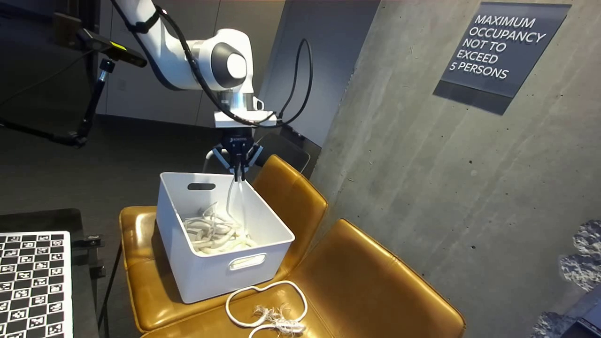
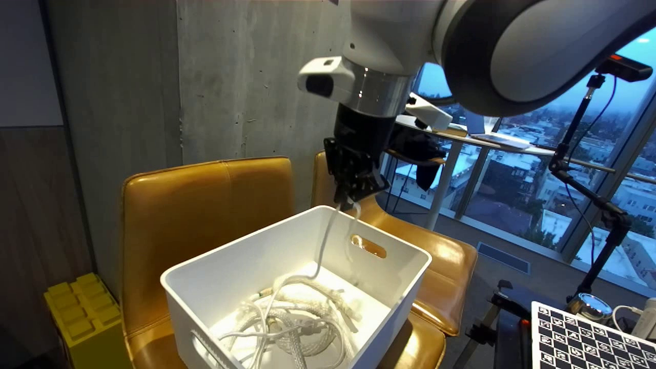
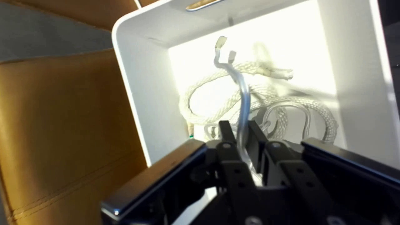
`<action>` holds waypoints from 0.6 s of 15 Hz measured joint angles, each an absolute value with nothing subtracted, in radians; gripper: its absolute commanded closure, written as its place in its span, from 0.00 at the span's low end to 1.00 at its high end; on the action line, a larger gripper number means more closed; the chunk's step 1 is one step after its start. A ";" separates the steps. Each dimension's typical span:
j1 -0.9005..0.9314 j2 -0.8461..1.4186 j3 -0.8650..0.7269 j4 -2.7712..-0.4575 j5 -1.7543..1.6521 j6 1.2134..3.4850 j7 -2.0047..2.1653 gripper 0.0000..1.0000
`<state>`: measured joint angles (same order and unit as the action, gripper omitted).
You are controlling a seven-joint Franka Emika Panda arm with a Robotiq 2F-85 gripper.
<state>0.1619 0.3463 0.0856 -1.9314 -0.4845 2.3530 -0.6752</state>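
Note:
My gripper [image 1: 240, 177] points down over the far end of a white plastic bin [image 1: 211, 279], with its fingertips near rim height. It also shows in an exterior view [image 2: 345, 204] and in the wrist view [image 3: 239, 128]. Its fingers are nearly closed around a thin, translucent white cord [image 3: 244, 97]. Two strands of the cord hang from the fingers into the bin in both exterior views; one short end dangles loose in the wrist view. Braided white ropes [image 2: 292, 328] and thinner cords lie tangled on the bin floor [image 3: 200, 117].
The bin stands on a tan leather chair [image 1: 136, 263]. A second chair [image 1: 375, 286] beside it bears a looped white rope [image 1: 305, 307] with frayed ends. A concrete wall [image 1: 422, 188] rises behind. A checkered board [image 1: 33, 281], a camera stand [image 1: 89, 108] and a yellow block [image 2: 84, 318] are around.

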 measured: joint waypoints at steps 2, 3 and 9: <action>0.141 0.345 0.085 -1.978 -0.482 2.378 -0.662 0.36; 0.128 0.343 0.085 -1.996 -0.478 2.389 -0.660 0.28; -0.012 0.312 0.073 -2.041 -0.351 2.415 -0.733 0.00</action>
